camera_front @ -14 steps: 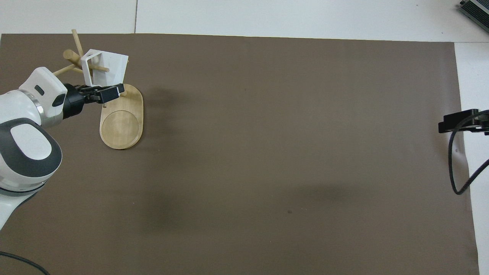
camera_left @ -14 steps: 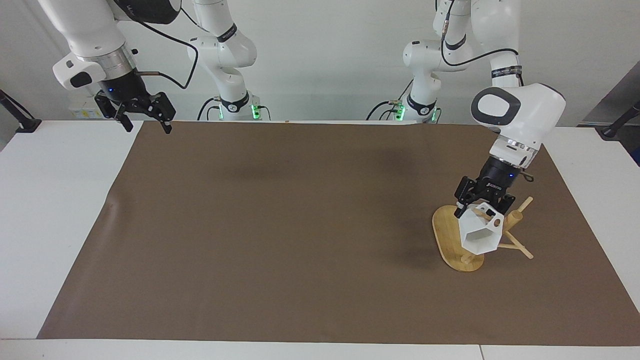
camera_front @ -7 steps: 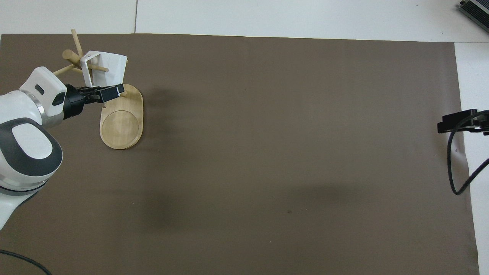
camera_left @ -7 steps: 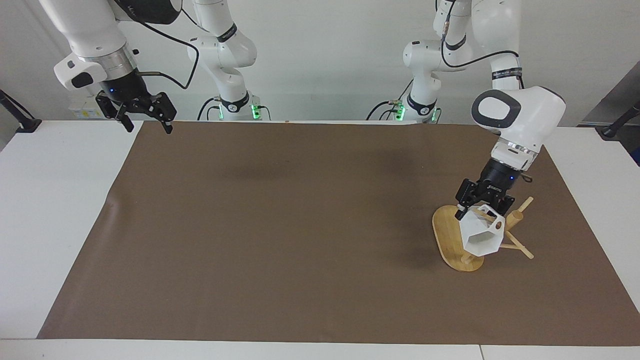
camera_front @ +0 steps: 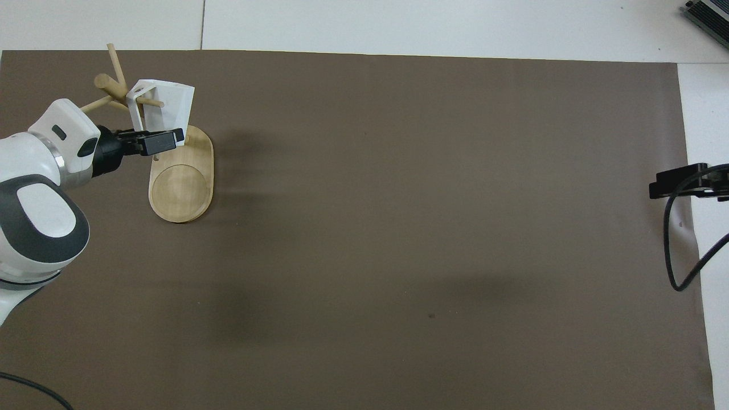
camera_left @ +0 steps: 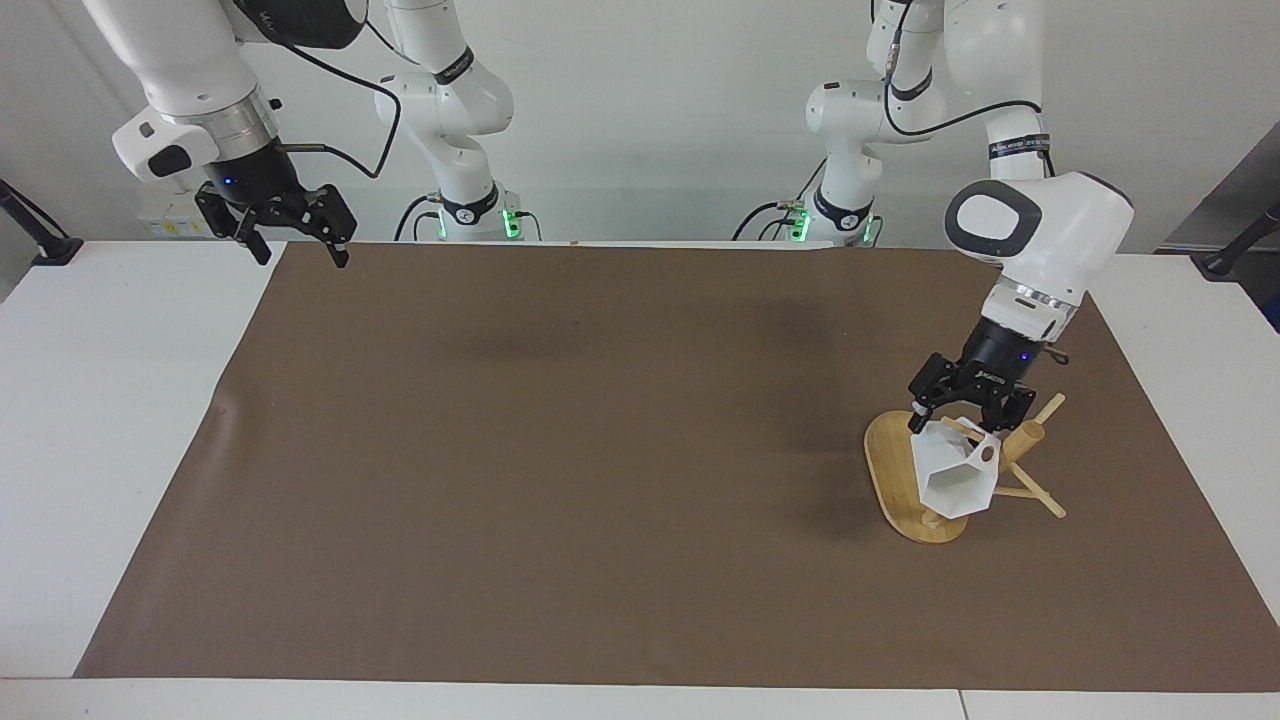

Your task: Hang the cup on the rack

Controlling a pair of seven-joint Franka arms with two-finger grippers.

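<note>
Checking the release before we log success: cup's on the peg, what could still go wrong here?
1. The left pincer is open but sits right above the cup; pulling back could snag its handle and drag it off the peg.
2. The cup hangs tilted on a thin peg of the rack, so it may swing or slide off.
3. A bump could tip the light rack.

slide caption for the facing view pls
Left claw open above the cup hanging on the rack; right arm waits.

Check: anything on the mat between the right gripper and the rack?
Nothing: bare brown mat from the waiting right gripper, open, to the rack, where the cup hangs under the open left gripper. Both views agree.
</note>
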